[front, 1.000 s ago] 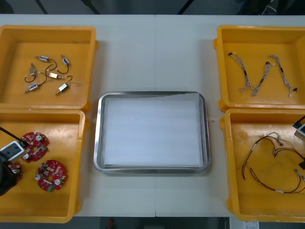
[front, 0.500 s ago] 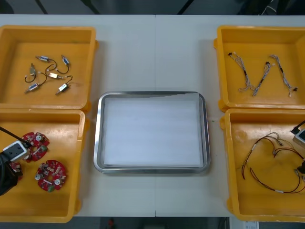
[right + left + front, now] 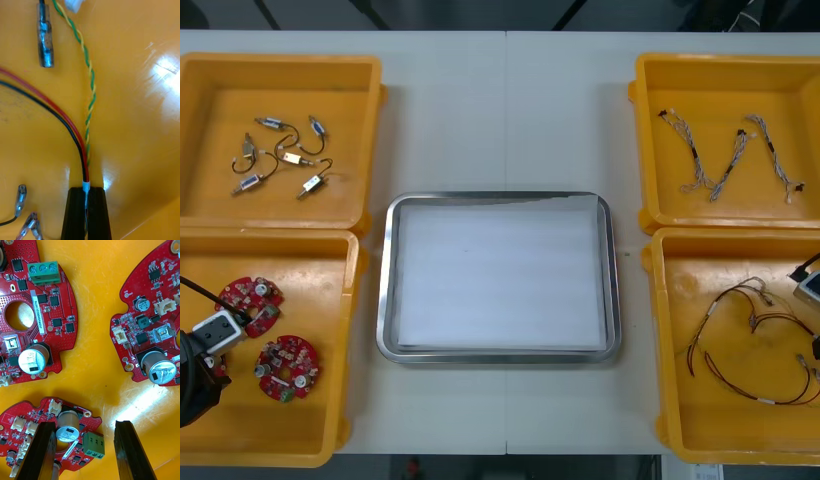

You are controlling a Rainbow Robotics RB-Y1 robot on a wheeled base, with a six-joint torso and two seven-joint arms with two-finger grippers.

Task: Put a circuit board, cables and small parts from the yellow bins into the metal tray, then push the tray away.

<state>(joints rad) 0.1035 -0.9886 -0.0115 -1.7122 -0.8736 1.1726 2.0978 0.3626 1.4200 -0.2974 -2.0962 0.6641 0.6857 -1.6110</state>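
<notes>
Left wrist view: your left gripper (image 3: 85, 423) stood open, straddling the leftmost round red circuit board (image 3: 41, 412); your right gripper (image 3: 87, 190) clamped the red-and-black cable (image 3: 84, 165).

worktop (image 3: 450, 120): light, matte | seam (image 3: 506, 100): thin line down its middle | floor (image 3: 480, 12): dark beyond far edge

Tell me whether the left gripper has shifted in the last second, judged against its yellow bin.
Yes. The left gripper has slid slightly toward the near wall of the near-left yellow bin.
</notes>
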